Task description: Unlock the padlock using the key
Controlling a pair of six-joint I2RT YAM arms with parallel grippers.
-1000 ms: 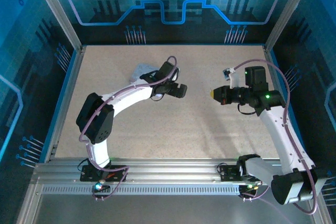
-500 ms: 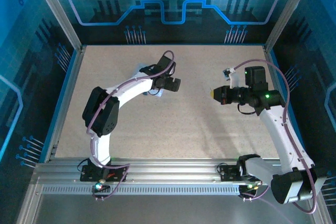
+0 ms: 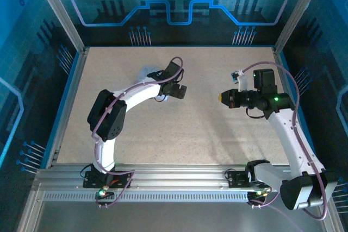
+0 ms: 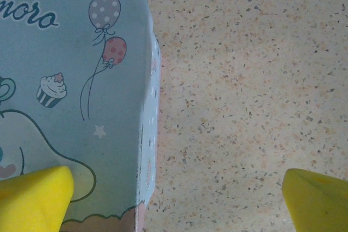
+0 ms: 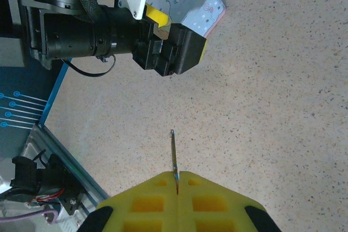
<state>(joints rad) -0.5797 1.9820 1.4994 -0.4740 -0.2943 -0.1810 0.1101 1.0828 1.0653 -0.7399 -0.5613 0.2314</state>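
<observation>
My left gripper (image 3: 176, 90) hangs open over the right edge of a pale blue cartoon tin (image 4: 70, 80). One yellow fingertip (image 4: 33, 199) is above the lid and the other is above bare table. Nothing sits between the jaws. My right gripper (image 5: 177, 180) is shut on the key (image 5: 173, 153), a thin grey sliver sticking out from between the yellow pads towards the left arm. In the top view the right gripper (image 3: 220, 96) hovers at mid-right, well apart from the left one. The padlock is hidden or out of view.
The tin (image 3: 149, 73) lies at the back left of the speckled table (image 3: 179, 134), partly under the left arm. Blue rails and aluminium posts fence the table sides. The arm bases stand on the metal rail (image 3: 174, 175) at the near edge.
The left arm has folded back, carrying its open gripper a little left and towards the tin. The right arm and the key have stayed still.
</observation>
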